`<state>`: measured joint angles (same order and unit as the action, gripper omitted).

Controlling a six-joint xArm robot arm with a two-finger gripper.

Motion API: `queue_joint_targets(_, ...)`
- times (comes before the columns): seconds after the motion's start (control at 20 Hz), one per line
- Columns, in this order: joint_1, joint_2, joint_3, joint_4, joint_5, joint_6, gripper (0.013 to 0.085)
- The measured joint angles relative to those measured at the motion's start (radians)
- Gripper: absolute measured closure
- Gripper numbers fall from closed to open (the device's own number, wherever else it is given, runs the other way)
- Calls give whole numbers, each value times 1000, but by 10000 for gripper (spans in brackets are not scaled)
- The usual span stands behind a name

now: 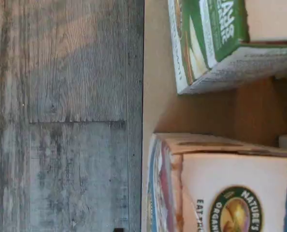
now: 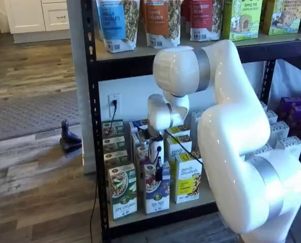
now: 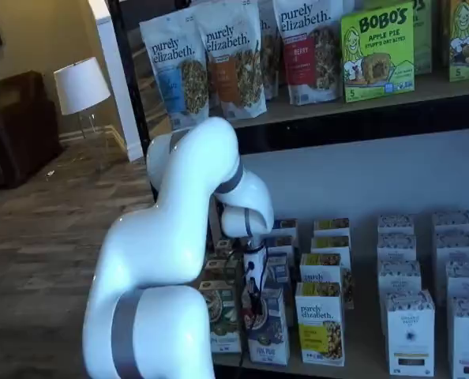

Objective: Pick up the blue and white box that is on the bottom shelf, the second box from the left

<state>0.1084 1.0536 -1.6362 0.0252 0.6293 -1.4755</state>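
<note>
While the white arm (image 2: 231, 147) leans toward the rack, the blue and white box (image 2: 157, 188) stands at the front of the bottom shelf (image 2: 201, 201), between a green-and-white box (image 2: 122, 190) and a yellow-and-white box (image 2: 187, 177). At its upper part, the pincer (image 2: 159, 169) seems spread apart, though its black fingers blur together.

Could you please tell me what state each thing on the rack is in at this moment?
blue and white box: upright at the front of its row on the bottom shelf, not gripped.
green and white box: upright beside it, untouched.
yellow and white box: upright on its other side.
pincer: down at the upper part of the blue and white box, black fingers seen side-on.
plug: seated in the wall socket.
</note>
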Motion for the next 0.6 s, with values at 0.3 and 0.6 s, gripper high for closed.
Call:
queue_joint_targets(0.3, 2, 24, -2, -15, -31, 14, 130)
queue_joint_targets(0.6, -1, 29, -6, -6, -34, 4, 170)
